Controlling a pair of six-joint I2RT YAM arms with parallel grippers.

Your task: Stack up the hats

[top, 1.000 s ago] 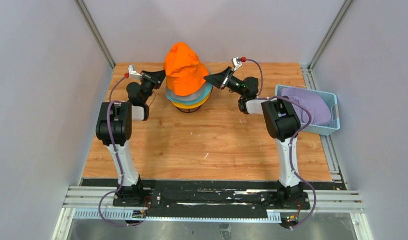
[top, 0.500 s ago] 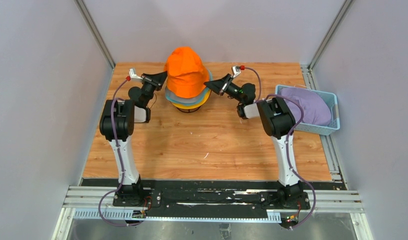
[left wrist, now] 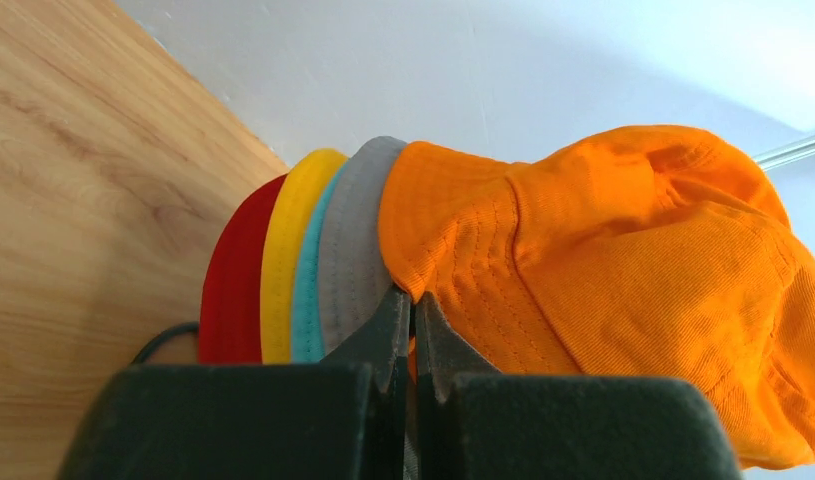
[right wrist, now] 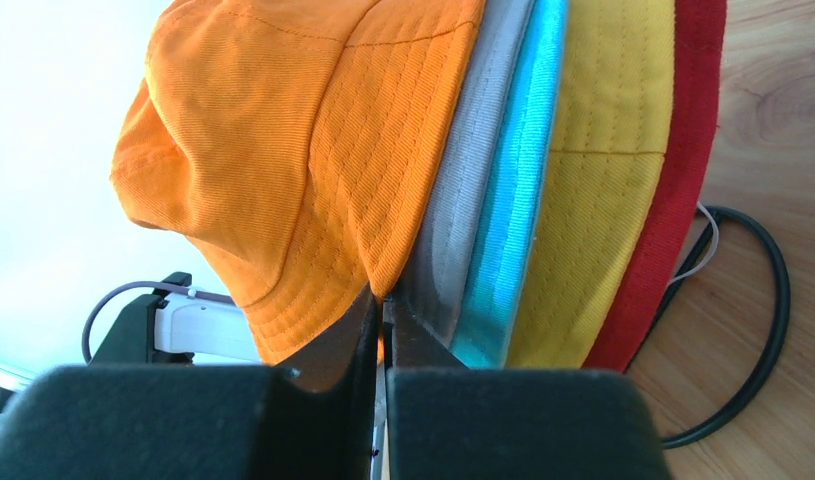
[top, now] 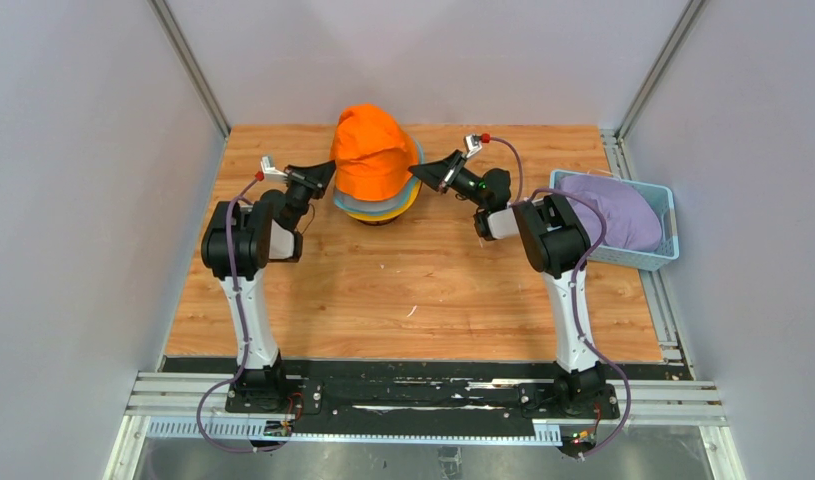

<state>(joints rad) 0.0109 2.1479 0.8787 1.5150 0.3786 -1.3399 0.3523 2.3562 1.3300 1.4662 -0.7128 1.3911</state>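
Pinching the brim of the orange hat (top: 371,150) from its 9 o'clock side, the left hand (top: 328,170) is clamping its fingers almost together on the fabric. The right hand (top: 415,170) is gripping the same brim from the 3 o'clock side, its jaws closed on the edge. The orange hat is sitting on top of a stack at 12 o'clock on the desk (top: 383,290), with its crown standing tall and creased. Beneath it four brims are showing in order downward: the grey hat (left wrist: 353,250), the teal hat (left wrist: 308,285), the yellow hat (left wrist: 283,250) and, lowest, the red hat (left wrist: 233,285). The lavender hat (top: 608,210) is lying in the light blue basket (top: 623,262) at 3 o'clock on the desk, well apart from the stack.
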